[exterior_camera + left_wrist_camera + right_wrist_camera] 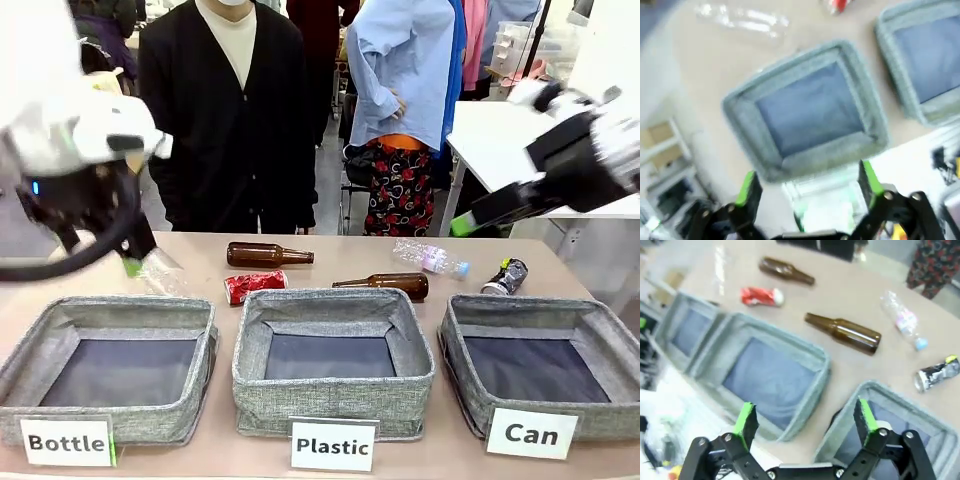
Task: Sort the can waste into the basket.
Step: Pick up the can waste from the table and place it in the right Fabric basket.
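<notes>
Hovering high on the right, the right gripper (pixel 803 411) had its jaws spread wide with nothing between them, and its wrist camera looked down across the table. Over on the left, the left gripper (pixel 806 176) was raised too, jaws parted and empty, above the bin marked "Bottle" (pixel 60 310).

Nothing had been sorted yet. The basket marked "Can" (pixel 600 420) stood at the robot's right end of the row, and its dark lining was bare. The dark can (pixel 505 277) lay on its side on the table just behind that basket's far left corner, near a clear plastic bottle (pixel 430 258). The red can (pixel 254 286), crushed, lay behind the far left corner of the middle bin marked "Plastic" (pixel 335 400), near two brown bottles (pixel 268 255). A person in a dark cardigan (pixel 230 120) stood at the far side, taking no visible part.

By the look of it, this was the approach for a first pick. The right arm seemed best placed for the dark can. The next move would call for coming down over it and turning the wrist so the fingers straddled its round body rather than its ends. After that came the squeeze, the lift clear of the basket's rim, and the drop inside. The plastic bottle close by left little room for a sloppy descent.
</notes>
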Available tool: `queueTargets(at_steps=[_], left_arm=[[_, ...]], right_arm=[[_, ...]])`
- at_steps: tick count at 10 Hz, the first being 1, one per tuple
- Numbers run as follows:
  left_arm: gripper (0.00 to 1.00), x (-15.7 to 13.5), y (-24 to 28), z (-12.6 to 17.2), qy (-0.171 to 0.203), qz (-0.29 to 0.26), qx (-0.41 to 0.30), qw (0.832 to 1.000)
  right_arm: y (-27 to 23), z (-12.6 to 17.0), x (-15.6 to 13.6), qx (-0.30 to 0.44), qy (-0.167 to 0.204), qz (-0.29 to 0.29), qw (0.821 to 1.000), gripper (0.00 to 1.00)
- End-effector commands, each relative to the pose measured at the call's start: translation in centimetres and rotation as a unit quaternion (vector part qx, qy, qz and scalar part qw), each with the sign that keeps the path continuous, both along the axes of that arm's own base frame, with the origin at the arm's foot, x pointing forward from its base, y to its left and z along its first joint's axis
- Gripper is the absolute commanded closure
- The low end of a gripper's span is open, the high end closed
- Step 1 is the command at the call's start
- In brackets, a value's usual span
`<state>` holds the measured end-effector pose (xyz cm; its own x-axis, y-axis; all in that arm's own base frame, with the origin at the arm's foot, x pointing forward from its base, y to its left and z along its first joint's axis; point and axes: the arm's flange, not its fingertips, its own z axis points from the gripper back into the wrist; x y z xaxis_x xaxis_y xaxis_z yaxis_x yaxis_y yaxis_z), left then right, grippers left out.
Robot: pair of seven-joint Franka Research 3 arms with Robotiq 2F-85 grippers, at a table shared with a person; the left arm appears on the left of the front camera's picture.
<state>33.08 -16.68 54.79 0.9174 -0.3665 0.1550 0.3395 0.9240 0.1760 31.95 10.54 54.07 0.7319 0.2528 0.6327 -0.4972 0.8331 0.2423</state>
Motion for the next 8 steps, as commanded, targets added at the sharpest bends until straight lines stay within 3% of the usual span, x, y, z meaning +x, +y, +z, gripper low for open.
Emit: queueTargets(at_steps=[1, 2, 3, 4, 8], left_arm=[[0.0, 5.7, -2.7, 8.4, 0.12, 0.082, 0.01, 0.989], [0.0, 0.0, 0.0, 0.0, 0.0, 0.0, 0.0, 1.0], [0.0, 0.0, 0.0, 0.0, 0.0, 0.0, 0.0, 1.0], [0.0, 0.0, 0.0, 0.0, 0.0, 0.0, 0.0, 1.0], [0.0, 0.0, 0.0, 0.0, 0.0, 0.0, 0.0, 1.0]], right_arm=[[-5.6, -8.1, -9.9, 0.07, -0.009, -0.022, 0.997, 0.0], [-7.4, -10.1, -10.4, 0.101, 0.002, -0.05, 0.994, 0.0], [-8.6, -11.8, -10.4, 0.133, 0.036, -0.103, 0.985, 0.0], [-4.2, 2.6, -1.6, 0.071, 0.001, -0.027, 0.997, 0.0], [-4.2, 2.6, -1.6, 0.071, 0.001, -0.027, 0.997, 0.0]])
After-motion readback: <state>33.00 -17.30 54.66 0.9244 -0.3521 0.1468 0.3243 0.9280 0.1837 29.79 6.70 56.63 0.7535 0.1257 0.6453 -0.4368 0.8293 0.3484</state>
